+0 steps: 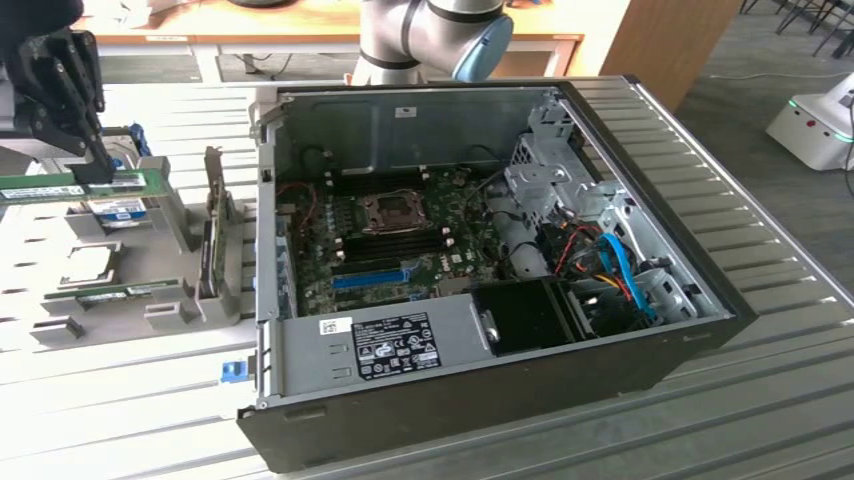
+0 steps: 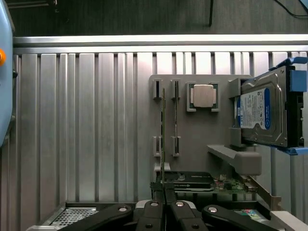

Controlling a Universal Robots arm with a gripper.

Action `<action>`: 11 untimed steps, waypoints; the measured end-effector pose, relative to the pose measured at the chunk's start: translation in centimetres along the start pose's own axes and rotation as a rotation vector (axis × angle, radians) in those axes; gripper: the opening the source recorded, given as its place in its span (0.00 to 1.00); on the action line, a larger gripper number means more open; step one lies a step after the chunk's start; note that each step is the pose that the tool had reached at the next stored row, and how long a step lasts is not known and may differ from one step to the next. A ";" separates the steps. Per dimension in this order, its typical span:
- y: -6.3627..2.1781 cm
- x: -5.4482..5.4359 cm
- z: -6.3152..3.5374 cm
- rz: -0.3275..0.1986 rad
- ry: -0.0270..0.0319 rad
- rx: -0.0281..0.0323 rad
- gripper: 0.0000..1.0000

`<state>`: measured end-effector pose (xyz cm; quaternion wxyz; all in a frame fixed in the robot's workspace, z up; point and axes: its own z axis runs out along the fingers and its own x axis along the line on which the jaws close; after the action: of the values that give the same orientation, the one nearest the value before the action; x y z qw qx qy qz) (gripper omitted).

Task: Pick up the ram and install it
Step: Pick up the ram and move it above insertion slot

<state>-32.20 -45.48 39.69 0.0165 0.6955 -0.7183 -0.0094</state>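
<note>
Because the ram (image 1: 47, 189) is thin, the gripper (image 1: 91, 170) is closed almost fully across its faces, likely for a steady hold; stick level above the gray parts tray (image 1: 171, 200), beside the open computer case (image 1: 441, 410).

Ribbed metal table (image 1: 774, 400), open PC case (image 1: 441, 430) on it; grey parts fixture (image 2: 202, 139) just beside case

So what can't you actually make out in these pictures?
Print on the ram: too small, exterior view.
The ram's chips: wrist view sees it edge-on, the tool covering its near end.
</note>
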 end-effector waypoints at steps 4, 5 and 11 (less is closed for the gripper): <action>-0.53 0.0 -0.02 -0.001 0.0000 0.0000 0.12; -0.66 0.0 -0.02 -0.001 0.0000 0.0001 0.12; -1.43 0.0 -0.05 -0.003 0.0001 0.0001 0.12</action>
<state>-30.77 -45.48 39.69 0.0165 0.6967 -0.7171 -0.0094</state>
